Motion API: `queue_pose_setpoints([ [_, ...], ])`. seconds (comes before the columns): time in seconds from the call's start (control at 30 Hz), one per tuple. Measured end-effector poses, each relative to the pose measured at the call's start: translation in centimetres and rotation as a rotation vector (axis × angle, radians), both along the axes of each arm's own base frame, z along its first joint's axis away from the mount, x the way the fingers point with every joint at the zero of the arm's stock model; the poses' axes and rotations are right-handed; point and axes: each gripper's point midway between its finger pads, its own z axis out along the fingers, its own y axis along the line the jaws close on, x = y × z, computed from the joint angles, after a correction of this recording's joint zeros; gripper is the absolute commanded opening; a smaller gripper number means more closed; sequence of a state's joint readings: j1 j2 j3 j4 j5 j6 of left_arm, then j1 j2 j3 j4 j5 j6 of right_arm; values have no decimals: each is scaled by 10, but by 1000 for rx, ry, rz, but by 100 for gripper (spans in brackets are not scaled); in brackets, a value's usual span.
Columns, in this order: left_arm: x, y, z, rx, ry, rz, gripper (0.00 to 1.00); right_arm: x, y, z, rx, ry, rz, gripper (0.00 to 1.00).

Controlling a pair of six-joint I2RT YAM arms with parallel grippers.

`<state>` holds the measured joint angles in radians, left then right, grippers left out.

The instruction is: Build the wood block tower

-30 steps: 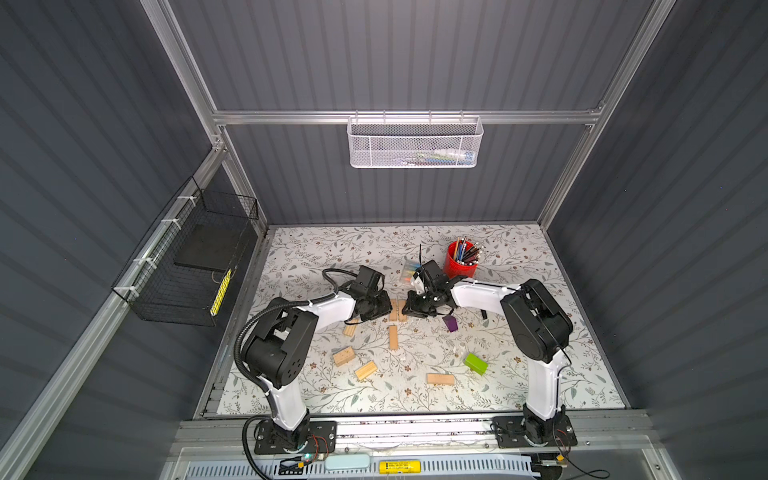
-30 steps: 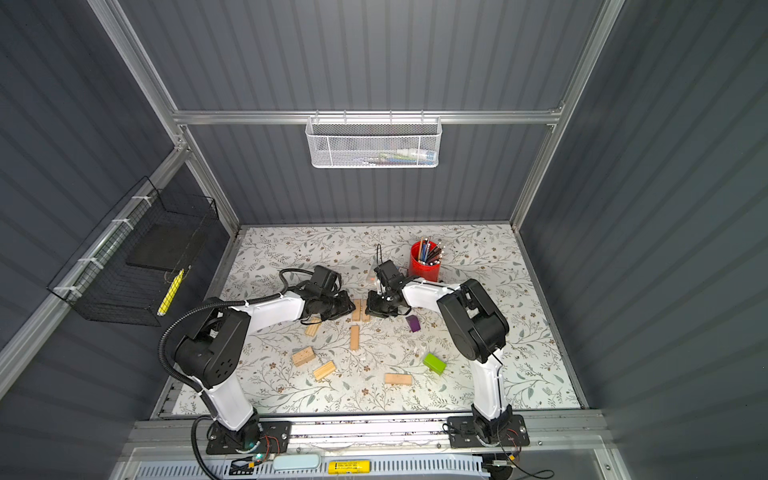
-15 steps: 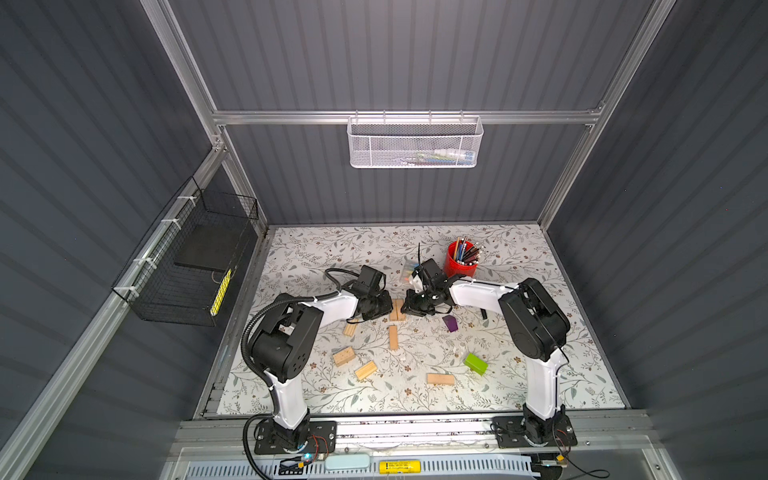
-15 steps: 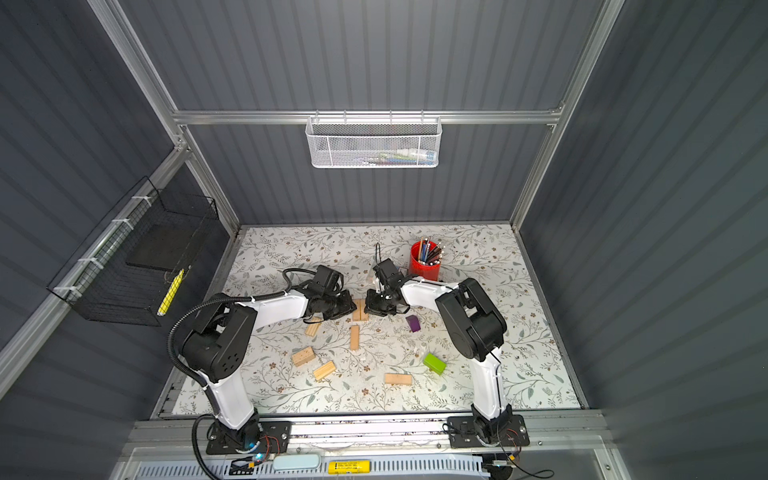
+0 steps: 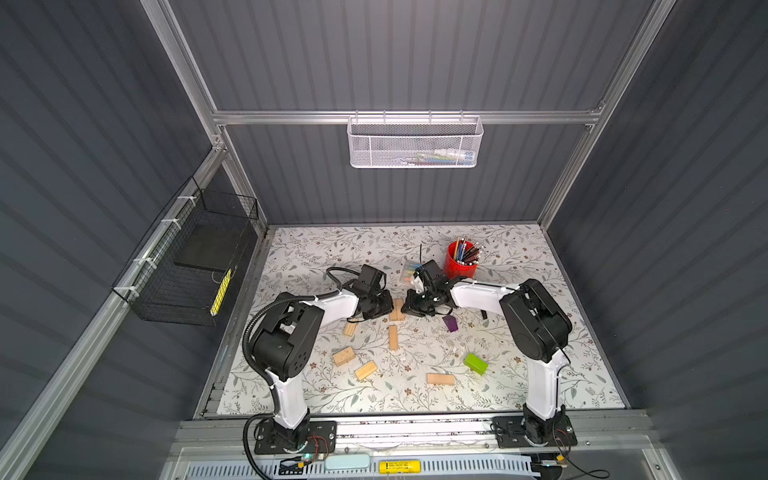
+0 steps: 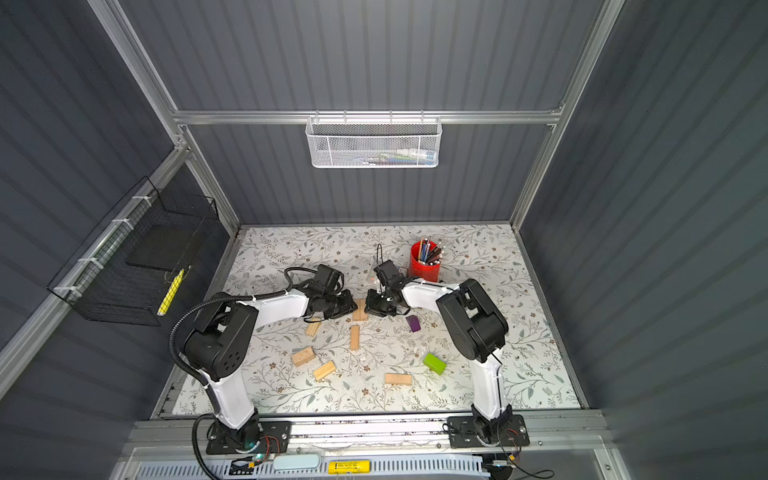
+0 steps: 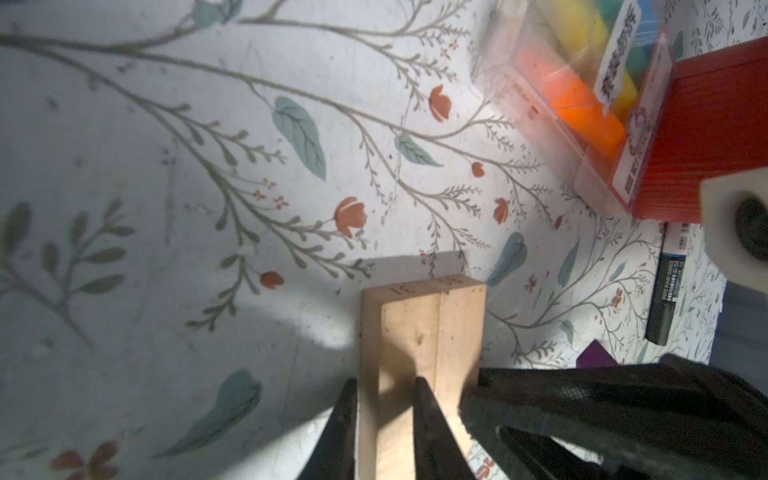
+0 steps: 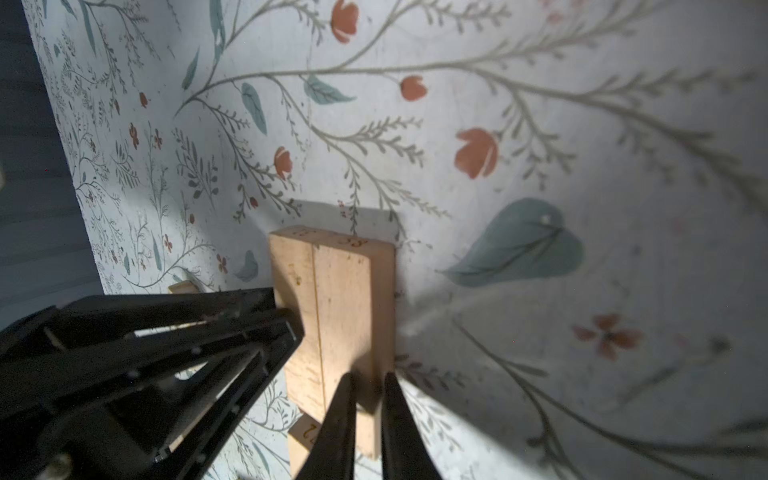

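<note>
While left gripper (image 5: 389, 306) and right gripper (image 5: 407, 309), closed, flank two tan blocks (image 5: 397, 311), seven other blocks (image 5: 344, 356) lie scattered

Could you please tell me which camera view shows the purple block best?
A top view: the purple block lies whole and unobstructed in both top views. The left wrist view catches only one corner; the right wrist view misses it.

Seven tan wood blocks (image 5: 365, 370); one green block (image 5: 476, 364); one purple block (image 5: 450, 323); one red pencil cup (image 5: 459, 266).
</note>
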<state>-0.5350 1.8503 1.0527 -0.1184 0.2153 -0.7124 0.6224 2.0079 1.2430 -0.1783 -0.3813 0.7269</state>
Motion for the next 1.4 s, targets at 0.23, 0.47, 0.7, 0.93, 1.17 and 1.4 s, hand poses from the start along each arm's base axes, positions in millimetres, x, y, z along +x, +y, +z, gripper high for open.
queue_pose_setpoints([
  [0.23,-4,-2,0,-3,6,-33,24,0,0,0,-14,-8,-32,14],
  [0.47,-6,0,0,15,12,-47,27,-2,0,0,-21,-6,-59,15],
  [0.7,-5,4,0,45,14,-39,28,-4,-2,1,-27,-7,-82,17],
  [0.93,-3,6,5,55,4,-30,28,-5,-4,1,-35,-4,-91,18],
  [1.17,3,6,42,22,-83,-17,28,-6,-1,2,-19,8,-88,19],
  [1.4,-2,15,54,29,-116,-1,29,-7,0,3,-13,10,-86,19],
])
